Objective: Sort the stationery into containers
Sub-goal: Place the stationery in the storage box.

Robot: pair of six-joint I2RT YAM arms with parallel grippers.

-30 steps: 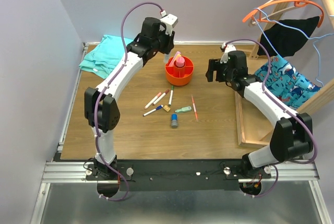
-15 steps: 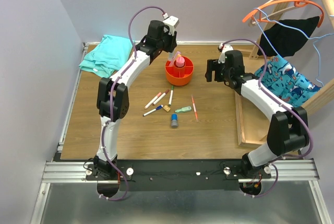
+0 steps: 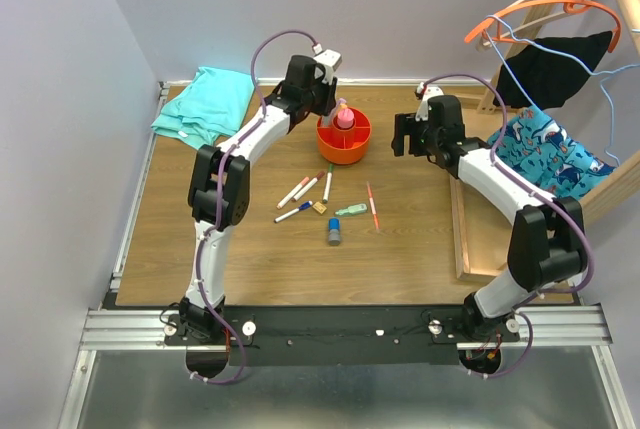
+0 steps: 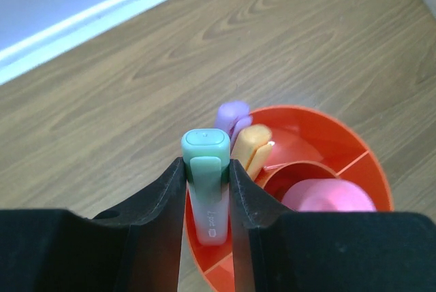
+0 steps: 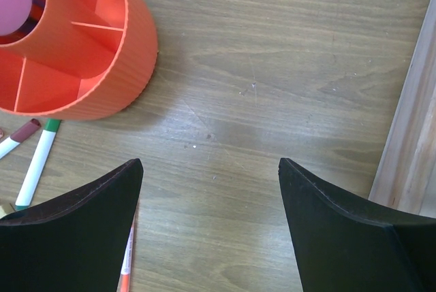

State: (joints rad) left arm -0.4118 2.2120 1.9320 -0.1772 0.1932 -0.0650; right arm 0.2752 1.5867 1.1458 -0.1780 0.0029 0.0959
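While the left tool [image 4: 206, 177] pinches the mint highlighter [image 4: 205, 143] upright over the orange organiser [image 4: 340, 128], far-middle of the worktop [image 3: 250, 259], the right tool [image 5: 210, 166] hangs wide open and empty. It looks like light, stiff, slick plastic, so I'd grip it mid-barrel.

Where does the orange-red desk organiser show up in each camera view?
Top external: organiser at upper centre of the table.
Left wrist: organiser at lower right, just behind the gripped green highlighter.
Right wrist: organiser in the top left corner.
Shared landmark: its pink centre piece, seen in all three views.
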